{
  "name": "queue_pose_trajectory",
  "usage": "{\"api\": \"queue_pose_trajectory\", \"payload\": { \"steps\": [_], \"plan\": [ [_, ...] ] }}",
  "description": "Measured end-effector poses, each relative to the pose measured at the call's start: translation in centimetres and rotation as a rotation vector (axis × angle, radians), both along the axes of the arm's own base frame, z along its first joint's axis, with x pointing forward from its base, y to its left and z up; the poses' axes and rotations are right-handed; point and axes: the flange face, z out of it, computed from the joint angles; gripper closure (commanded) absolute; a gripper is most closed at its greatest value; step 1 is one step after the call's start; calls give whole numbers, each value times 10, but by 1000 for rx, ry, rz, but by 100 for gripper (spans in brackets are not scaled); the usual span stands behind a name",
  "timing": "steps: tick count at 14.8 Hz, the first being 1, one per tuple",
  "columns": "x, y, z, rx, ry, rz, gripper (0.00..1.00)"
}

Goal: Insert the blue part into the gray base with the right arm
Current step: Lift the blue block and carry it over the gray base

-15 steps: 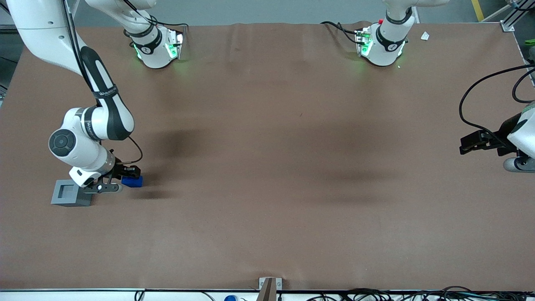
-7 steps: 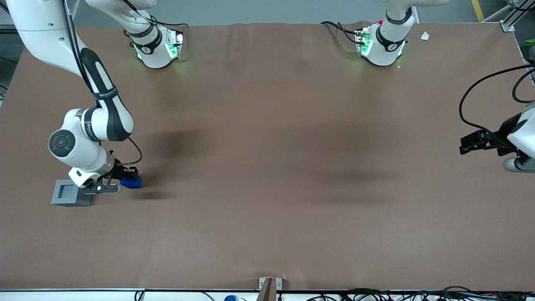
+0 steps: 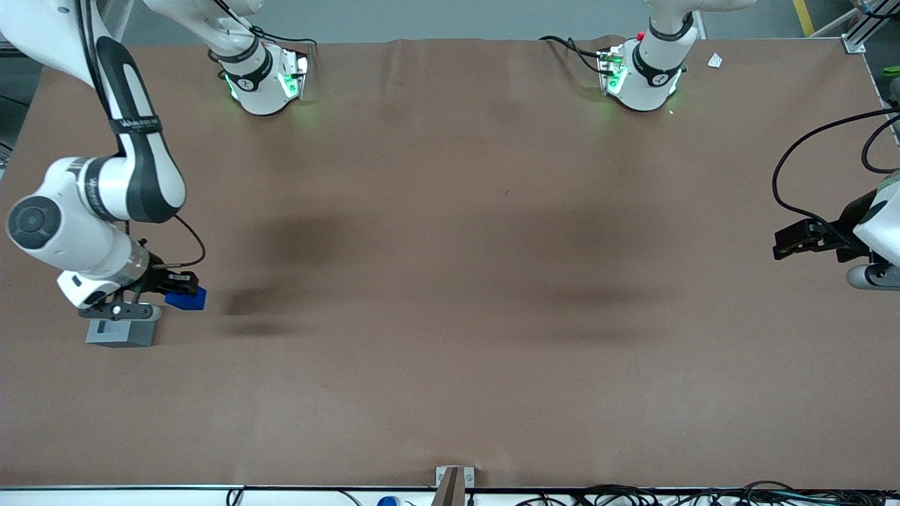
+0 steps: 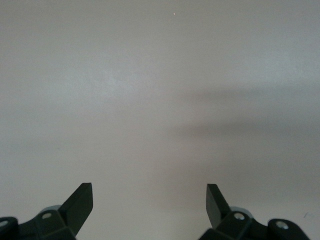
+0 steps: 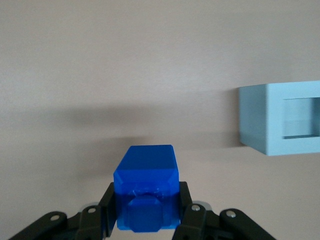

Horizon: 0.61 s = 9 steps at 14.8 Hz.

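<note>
My right gripper [image 3: 184, 292] is shut on the blue part [image 3: 188, 299] and holds it above the table, beside the gray base [image 3: 119, 332] on the side toward the parked arm. In the right wrist view the blue part [image 5: 146, 192] sits clamped between the two black fingers [image 5: 106, 207], and the gray base [image 5: 280, 118] shows with its square recess facing the camera. The wrist of the right arm [image 3: 98, 211] covers part of the base's top in the front view.
The brown table cover [image 3: 450, 281] spreads wide toward the parked arm's end. Two arm bases [image 3: 264, 77] with green lights stand farthest from the front camera. A small bracket [image 3: 453, 481] sits at the nearest table edge.
The right arm has lifted the blue part off the table and carried it toward the gray base, so the wrist now hangs over the base's top.
</note>
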Motion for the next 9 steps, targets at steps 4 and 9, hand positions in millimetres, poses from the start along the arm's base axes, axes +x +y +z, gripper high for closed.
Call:
{"api": "queue_pose_trajectory", "payload": {
  "steps": [4, 9],
  "plan": [
    [2, -36, 20, -19, -16, -45, 89],
    [2, -80, 30, -39, -21, -35, 91]
  ]
}}
